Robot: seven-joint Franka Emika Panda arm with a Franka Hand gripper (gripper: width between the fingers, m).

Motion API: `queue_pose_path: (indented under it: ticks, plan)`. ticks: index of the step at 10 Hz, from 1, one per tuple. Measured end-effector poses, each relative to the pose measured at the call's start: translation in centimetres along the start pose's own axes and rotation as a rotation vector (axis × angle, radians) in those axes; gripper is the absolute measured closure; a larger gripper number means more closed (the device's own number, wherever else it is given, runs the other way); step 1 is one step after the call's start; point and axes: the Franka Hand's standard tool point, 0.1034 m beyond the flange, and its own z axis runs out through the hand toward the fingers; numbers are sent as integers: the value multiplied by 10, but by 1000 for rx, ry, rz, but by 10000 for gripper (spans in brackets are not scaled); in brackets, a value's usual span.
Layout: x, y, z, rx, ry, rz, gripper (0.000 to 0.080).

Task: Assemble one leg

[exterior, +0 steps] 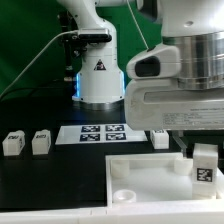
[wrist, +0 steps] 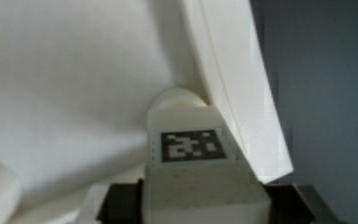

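Note:
My gripper [exterior: 204, 158] is shut on a leg [exterior: 204, 170], a small white block with a black-and-white tag, and holds it upright over the near right corner of the large flat white panel [exterior: 150, 172]. In the wrist view the leg [wrist: 194, 150] sits between my dark fingers [wrist: 131, 200], its far end at a round corner socket [wrist: 179, 100] beside the panel's raised edge [wrist: 229, 80]. Two more legs [exterior: 13, 143] [exterior: 41, 142] lie on the table at the exterior view's left. Another white piece [exterior: 159, 138] lies behind the panel.
The marker board [exterior: 98, 133] lies flat in front of the arm's white base [exterior: 100, 80]. The panel has another round socket [exterior: 124, 194] at its near left corner. The table top is black.

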Motion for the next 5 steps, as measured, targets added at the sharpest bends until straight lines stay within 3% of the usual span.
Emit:
queue_pose_path:
  ticks: [1, 5]
  plan:
    - [-1, 1, 0, 17, 0, 137, 499]
    - [-2, 0, 1, 17, -6, 498, 499]
